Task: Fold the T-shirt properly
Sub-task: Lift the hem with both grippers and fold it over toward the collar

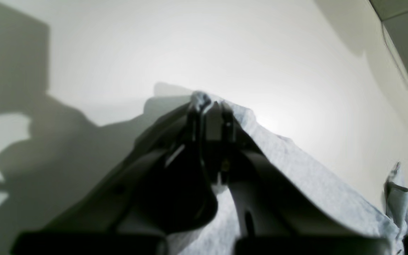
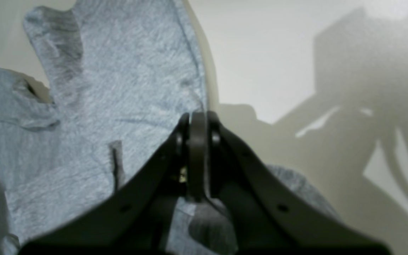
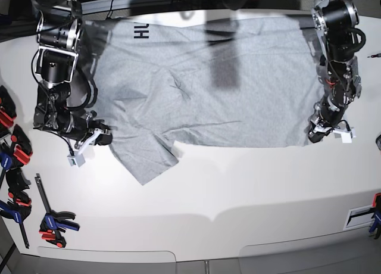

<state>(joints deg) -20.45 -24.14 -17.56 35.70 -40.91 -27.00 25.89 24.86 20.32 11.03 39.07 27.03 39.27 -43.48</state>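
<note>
The light grey T-shirt lies spread flat across the white table, with black lettering showing at its far left edge. A sleeve points toward the table's front. On the base view's right, my left gripper is shut on the T-shirt's front corner. In the left wrist view a tuft of cloth sticks out of its closed tips. On the left, my right gripper is shut on the T-shirt's edge beside the sleeve, its jaws pressed together.
Several red, blue and black clamps lie along the table's left edge, one nearer the front. Another clamp sits at the right edge. Bare white table surface runs along the front.
</note>
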